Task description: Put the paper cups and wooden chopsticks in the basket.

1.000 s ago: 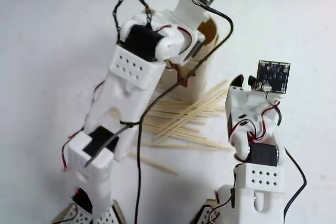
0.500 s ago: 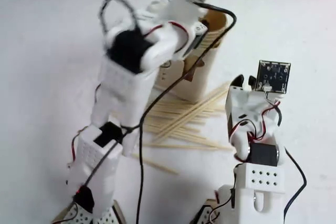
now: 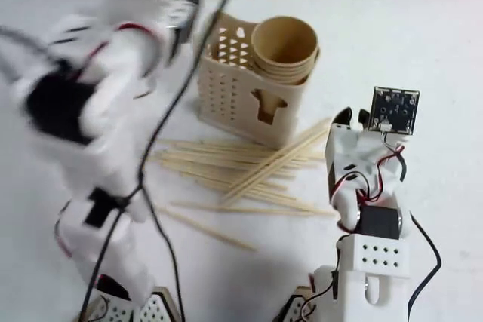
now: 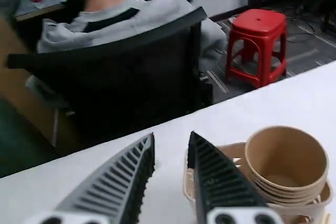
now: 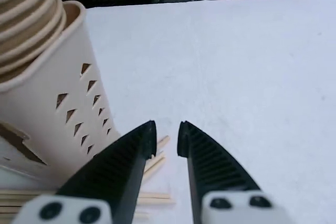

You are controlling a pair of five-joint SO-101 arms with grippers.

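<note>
My right hand [image 5: 166, 128] hangs low over the white worktop [image 3: 423, 43], its two black ribbed fingers a little apart and holding nothing. It sits just beside the beige perforated plastic basket [image 5: 68, 93]. My left hand [image 4: 170, 137] is raised above the worktop on the basket's other side, fingers likewise slightly parted and empty. The stack of tan paper cups [image 3: 285, 47] already stands in one corner of the basket [image 3: 234, 88], rising well above its rim. The thin pale wooden chopsticks [image 3: 249, 179] lie flat in a loose crossed pile on the worktop, some ends touching the basket's base, between the basket and my right arm. I judge the sticks the weak point. They are slim and lie flat, so a pinch may catch one and flick the rest apart or roll them off. Reaching in so close to the basket wall could shove the light basket and topple the tall cup stack. The left arm's black cable [image 3: 151, 186] hangs over the pile and could drag sticks.
</note>
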